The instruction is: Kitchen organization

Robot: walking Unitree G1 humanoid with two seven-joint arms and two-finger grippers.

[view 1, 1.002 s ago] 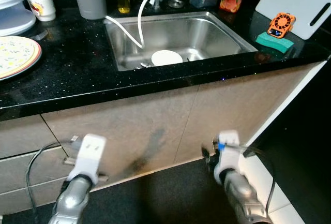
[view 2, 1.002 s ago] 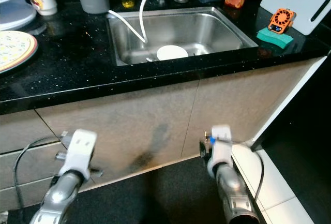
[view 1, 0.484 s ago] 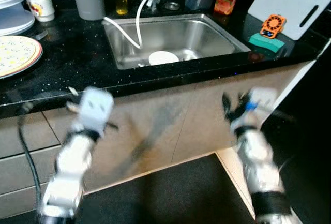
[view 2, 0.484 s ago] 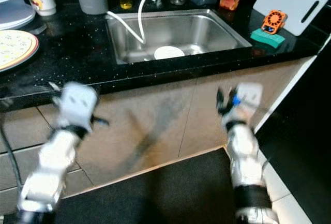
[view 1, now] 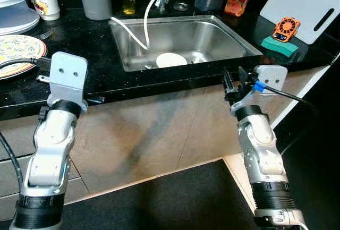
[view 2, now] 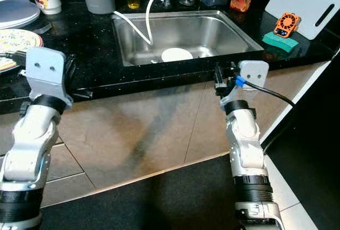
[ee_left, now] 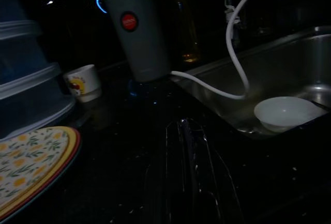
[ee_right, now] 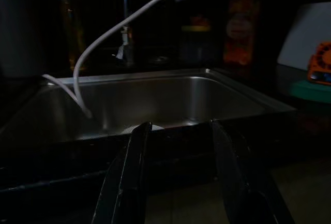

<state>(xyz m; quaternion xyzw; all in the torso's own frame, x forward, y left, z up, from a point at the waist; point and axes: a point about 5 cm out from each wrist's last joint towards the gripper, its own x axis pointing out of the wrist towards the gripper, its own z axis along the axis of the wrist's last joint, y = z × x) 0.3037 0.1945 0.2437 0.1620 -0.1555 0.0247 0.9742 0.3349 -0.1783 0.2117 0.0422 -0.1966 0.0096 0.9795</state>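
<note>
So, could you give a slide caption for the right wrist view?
Open right tool faces the steel sink, white hose trailing in.

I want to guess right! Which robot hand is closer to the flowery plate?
Left. The left hand is raised at the counter edge right beside the flowery plate; the right hand is in front of the sink's right part, far off.

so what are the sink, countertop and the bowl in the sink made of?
Sink: looks like brushed stainless steel, grey with soft reflections. Countertop: polished black stone, maybe granite, glossy with light speckles. Bowl: plain white, smooth; ceramic or plastic, can't tell.
</note>
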